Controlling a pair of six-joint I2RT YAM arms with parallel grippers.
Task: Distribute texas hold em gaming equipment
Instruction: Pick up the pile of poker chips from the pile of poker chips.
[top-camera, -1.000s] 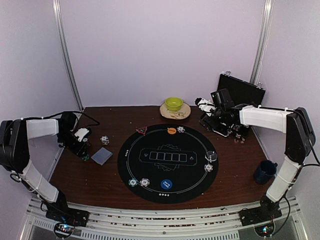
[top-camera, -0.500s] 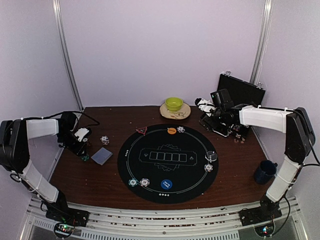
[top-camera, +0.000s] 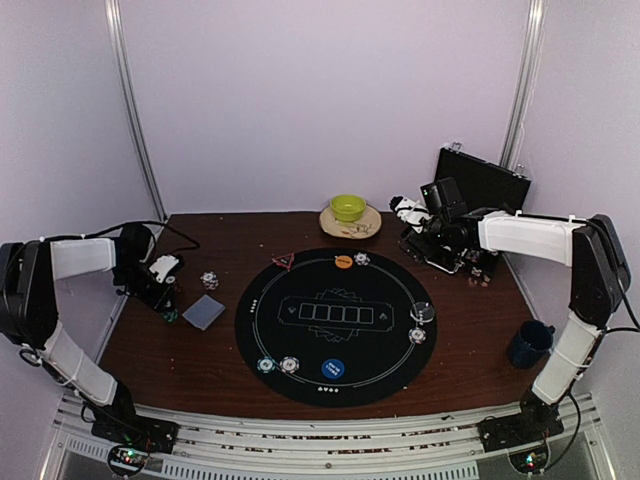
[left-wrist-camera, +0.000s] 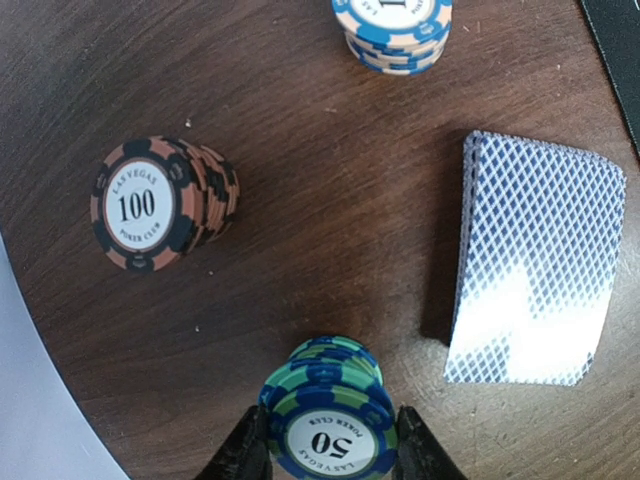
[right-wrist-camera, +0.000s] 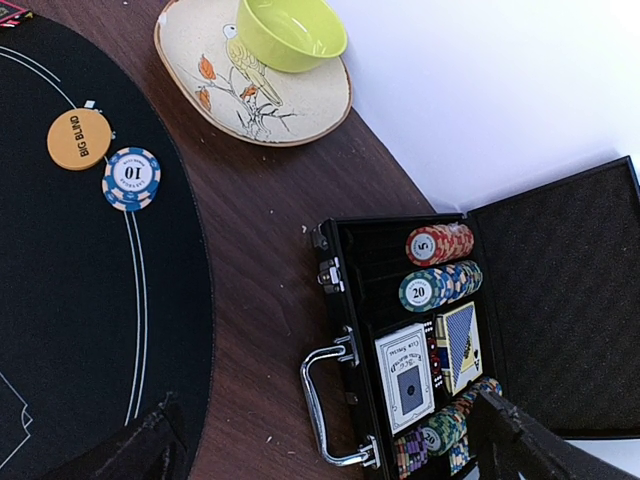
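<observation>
— While the left gripper (left-wrist-camera: 330, 452) is pinching that green-and-blue stack of 50 chips (left-wrist-camera: 328, 415) from both sides, what should it be minding?

— I'd say it should be lifting straight up, slowly. The fingers (left-wrist-camera: 243, 452) are squeezing the stack at the table's left edge, and the chips are sitting slightly staggered, so any jerk is risking a spill. It should also be steering clear of the deck of cards (left-wrist-camera: 535, 270) lying just beside it on the brown table (left-wrist-camera: 330, 200).

— And the other arm?

— The right gripper (right-wrist-camera: 330, 455) is hanging spread wide, holding nothing, above the open black case (right-wrist-camera: 345, 330).

— Is the overhead camera telling you all that?

— Hardly. From above, the pinched stack is looking too small to make out, left of the round mat (top-camera: 300, 350). The left wrist camera is giving the denominations, including a brown 100 stack (left-wrist-camera: 150, 205) standing apart. The right wrist camera is showing inside the case, with rows of chips and card packs, and the orange Big Blind disc (right-wrist-camera: 79, 138) sitting just beside a 10 chip (right-wrist-camera: 131, 178).
</observation>
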